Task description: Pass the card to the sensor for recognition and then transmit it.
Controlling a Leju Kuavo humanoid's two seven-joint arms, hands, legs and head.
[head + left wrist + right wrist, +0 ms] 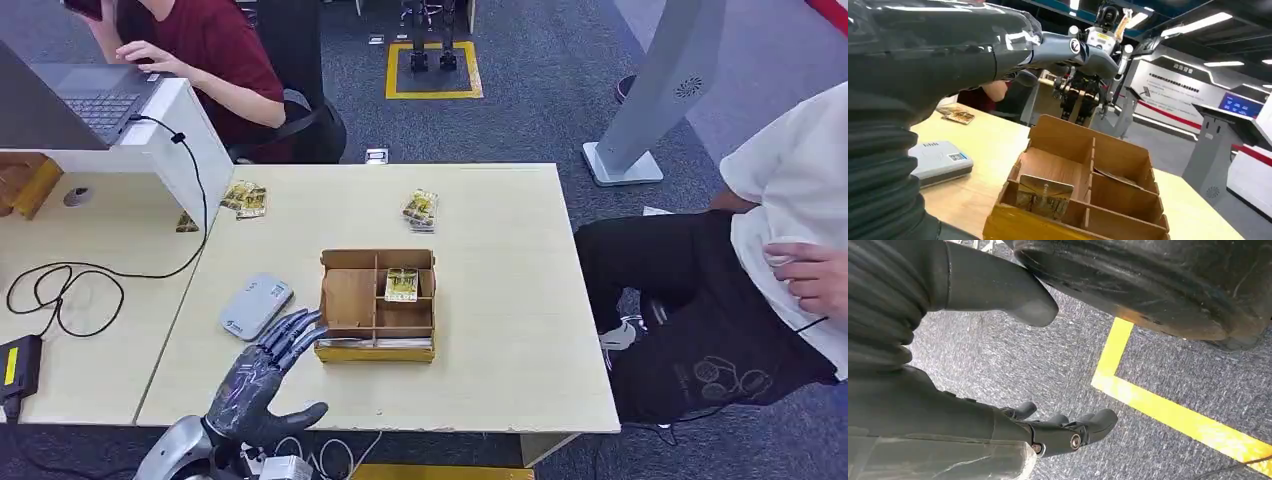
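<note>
Card [401, 284] with gold-and-green print is leaning in a small compartment of the box [377, 353], beyond and to the right of the left robot hand [262, 375], not touching it. Another card [1044, 196] is standing upright in the box's front slot, just ahead of that robot hand's fingers [1083, 50]. The left robot hand is hovering over the surface [500, 300] with its dark, jointed fingers spread wide, holding nothing. The box is looking like thin brown wood with slotted dividers and a yellow front edge. A smooth, rounded grey sensor [255, 306] is sitting just left of the fingers. The surface is pale wood grain. The right robot hand [1068, 430] is hanging over speckled grey carpet [1013, 360] crossed by yellow tape [1168, 412], fingers loosely apart and empty.
</note>
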